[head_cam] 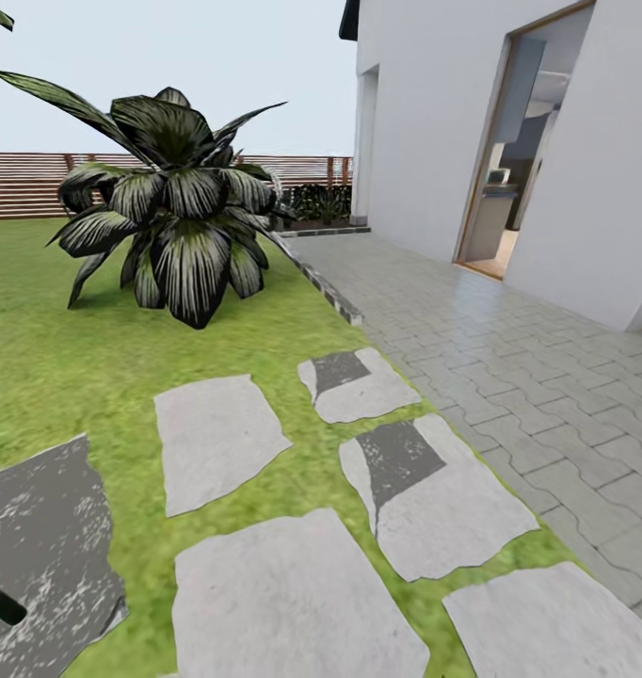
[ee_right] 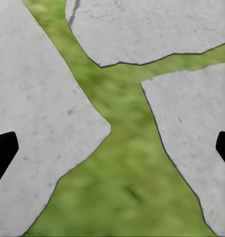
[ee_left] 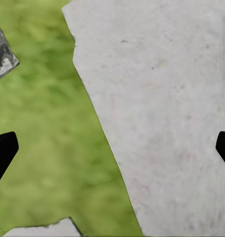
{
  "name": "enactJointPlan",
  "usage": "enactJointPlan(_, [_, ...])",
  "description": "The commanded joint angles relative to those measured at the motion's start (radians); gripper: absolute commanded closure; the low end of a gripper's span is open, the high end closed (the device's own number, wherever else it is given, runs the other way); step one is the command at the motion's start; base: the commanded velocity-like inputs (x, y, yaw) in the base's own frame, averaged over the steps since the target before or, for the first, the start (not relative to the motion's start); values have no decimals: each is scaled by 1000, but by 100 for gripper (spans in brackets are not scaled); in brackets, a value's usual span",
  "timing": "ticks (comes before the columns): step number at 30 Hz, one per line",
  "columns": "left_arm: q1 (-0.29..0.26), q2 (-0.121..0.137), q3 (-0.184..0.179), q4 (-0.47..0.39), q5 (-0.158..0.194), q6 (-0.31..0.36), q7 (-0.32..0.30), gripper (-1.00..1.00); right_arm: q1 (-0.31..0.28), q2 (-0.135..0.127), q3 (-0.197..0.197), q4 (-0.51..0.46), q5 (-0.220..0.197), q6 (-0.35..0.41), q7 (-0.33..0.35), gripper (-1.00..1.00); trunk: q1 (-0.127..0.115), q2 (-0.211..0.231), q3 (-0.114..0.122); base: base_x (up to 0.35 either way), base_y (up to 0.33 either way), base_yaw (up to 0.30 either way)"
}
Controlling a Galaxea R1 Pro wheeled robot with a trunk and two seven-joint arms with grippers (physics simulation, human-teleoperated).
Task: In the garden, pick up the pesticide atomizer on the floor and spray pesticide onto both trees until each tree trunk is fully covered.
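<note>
Grass [head_cam: 67, 367] spreads between grey slabs [head_cam: 217, 438], with a dark-leaved plant [head_cam: 175, 221] near the fence [head_cam: 24, 184] and the house [head_cam: 594, 141] beside paving [head_cam: 509, 339]. The atomizer can be made out on the dark slab at the lower left. Left gripper [ee_left: 112, 150] and right gripper [ee_right: 112, 150] hang spread wide, holding nothing.

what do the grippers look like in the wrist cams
Little shows. The left gripper appears as two flat black fingertips with angled, pointed edges at the sides of its wrist view; the right gripper looks the same, black tips. No cables or markings can be seen.
</note>
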Motion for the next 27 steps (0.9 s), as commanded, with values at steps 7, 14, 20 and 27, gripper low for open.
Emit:
enactJointPlan(7, [0, 0, 0, 0, 0, 0, 0, -100, 0, 0, 0, 0, 0, 0, 0, -100, 0, 0, 0, 257, -176, 74])
enactJointPlan(14, [0, 0, 1, 0, 0, 1, 0, -100, 0, 0, 0, 0, 0, 0, 0, -100, 0, 0, 0, 238, -194, 162])
enactJointPlan(20, [0, 0, 1, 0, 0, 1, 1, -100, 0, 0, 0, 0, 0, 0, 0, -100, 0, 0, 0, 235, -197, 188])
enactJointPlan(27, [0, 0, 1, 0, 0, 2, 1, -100, 0, 0, 0, 0, 0, 0, 0, -100, 0, 0, 0, 234, -200, 224])
